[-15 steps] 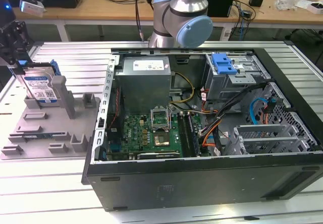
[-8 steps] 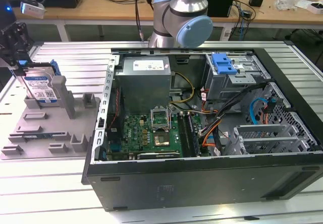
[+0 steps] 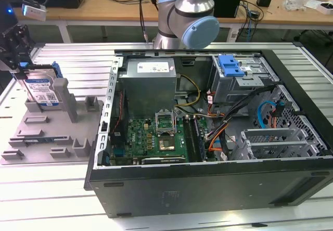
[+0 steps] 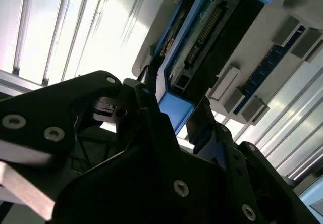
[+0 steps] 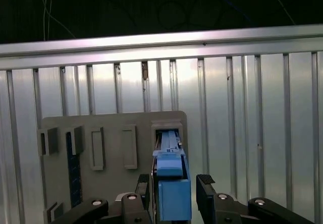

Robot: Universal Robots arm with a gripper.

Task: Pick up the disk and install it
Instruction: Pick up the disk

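The disk (image 3: 42, 89) stands on edge in a slot of the grey holder tray (image 3: 47, 137) at the exterior view's left, its white-and-blue label facing the camera. My gripper (image 3: 20, 67) hangs over its top edge. In the first wrist view the disk's blue bracket (image 5: 172, 186) lies between my two fingers (image 5: 207, 186), with a thin gap on each side. The second wrist view shows the same blue bracket end (image 4: 174, 110) between the dark fingers (image 4: 146, 100), the gripper (image 4: 176, 112) open around it. The disk still rests in its slot.
An open computer case (image 3: 307, 106) lies on the slatted metal table (image 3: 47, 189) at the exterior view's right. Inside are a grey box with a white sticker (image 3: 148, 80), a green motherboard (image 3: 156, 137), cables and a grey cage with a blue latch (image 3: 231, 67). The arm's base (image 3: 187, 17) stands behind the case.
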